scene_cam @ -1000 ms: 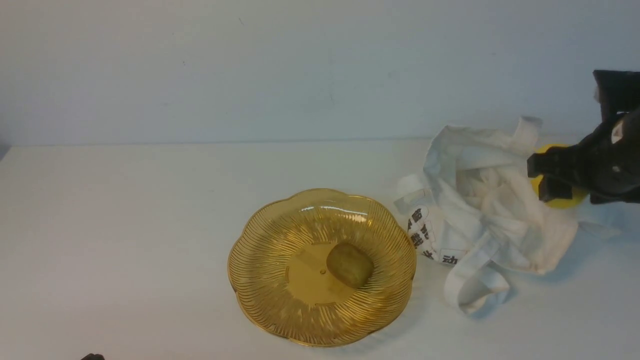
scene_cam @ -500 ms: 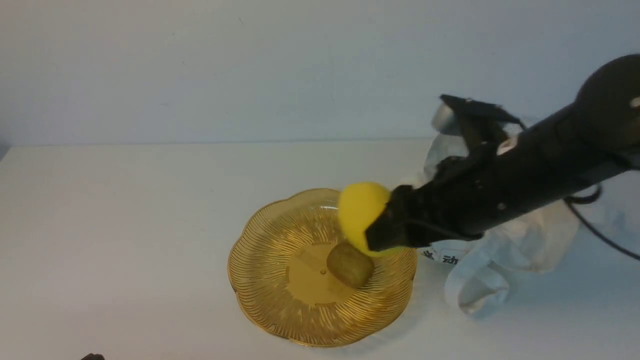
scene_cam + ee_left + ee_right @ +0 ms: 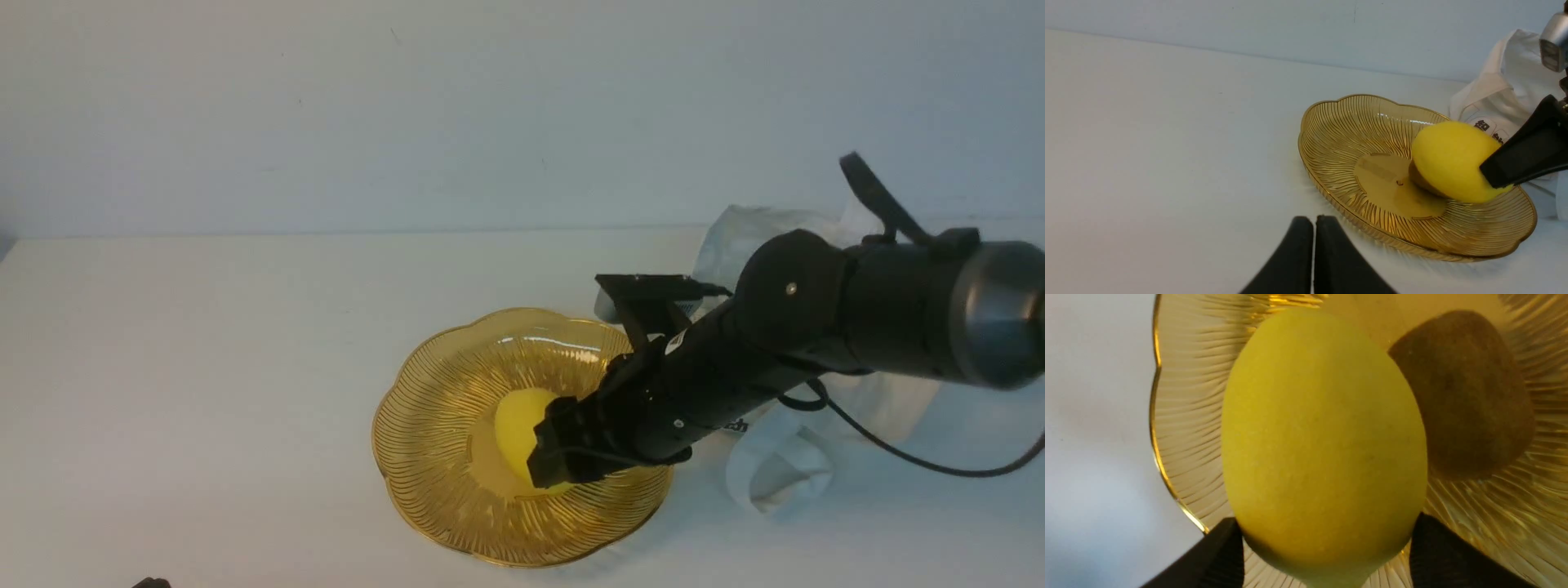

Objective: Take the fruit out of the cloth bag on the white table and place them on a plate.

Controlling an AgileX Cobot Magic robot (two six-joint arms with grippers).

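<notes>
cloth bag point(image 3: 1511, 81): black printed chinese characters point(image 3: 1485, 125) along one edge. left wrist view shows two of them, lower parts hidden behind lemon point(image 3: 1449, 159), strokes too blurred to read for sure. front view: one small fragment of same print point(image 3: 737, 425) peeks out below right arm point(image 3: 816, 318), too little to read. small white label point(image 3: 676, 343) on right arm near wrist, marks on it too small to make out.

Black right end effector point(image 3: 549, 451), silver collar point(image 3: 992, 314), cable point(image 3: 898, 459)
</notes>
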